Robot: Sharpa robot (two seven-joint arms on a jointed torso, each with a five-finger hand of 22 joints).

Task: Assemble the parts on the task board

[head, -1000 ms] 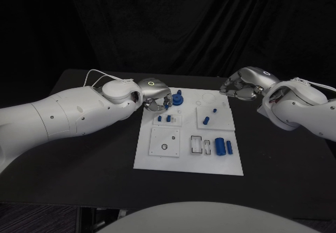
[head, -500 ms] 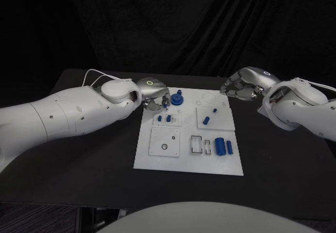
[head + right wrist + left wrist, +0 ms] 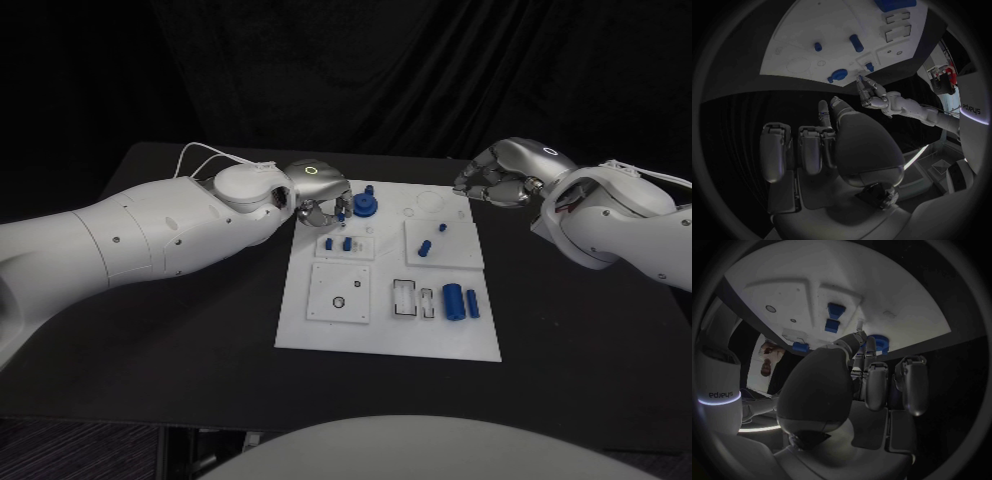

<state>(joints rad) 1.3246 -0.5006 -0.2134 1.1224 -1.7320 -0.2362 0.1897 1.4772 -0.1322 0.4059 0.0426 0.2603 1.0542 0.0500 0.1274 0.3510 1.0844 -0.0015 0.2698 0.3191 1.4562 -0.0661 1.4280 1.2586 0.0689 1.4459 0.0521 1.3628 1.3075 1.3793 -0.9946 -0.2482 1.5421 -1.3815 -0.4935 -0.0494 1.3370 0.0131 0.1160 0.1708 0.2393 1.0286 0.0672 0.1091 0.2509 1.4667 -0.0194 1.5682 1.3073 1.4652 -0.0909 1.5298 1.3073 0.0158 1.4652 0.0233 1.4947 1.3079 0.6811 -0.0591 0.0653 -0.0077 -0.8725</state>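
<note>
The white task board (image 3: 378, 325) lies in the middle of the black table. At its far left corner stands a round blue part with a peg (image 3: 365, 205), also seen from the left wrist (image 3: 879, 343) and the right wrist (image 3: 838, 75). My left hand (image 3: 320, 193) hovers just left of it, its fingertips (image 3: 859, 340) close beside the part and a small piece in its grasp. My right hand (image 3: 496, 181) hangs off the board's far right corner, its fingers (image 3: 811, 150) curled in on nothing.
Two small blue pieces (image 3: 339, 243) sit in a square below the round part. A blue peg (image 3: 427, 248) stands mid-board. Two blue cylinders (image 3: 460, 301) lie near the right edge beside black-outlined slots (image 3: 414, 298). Bare black table (image 3: 173, 330) surrounds the board.
My left hand's fingers have drawn back a little from the round blue part. The right hand has not moved.
</note>
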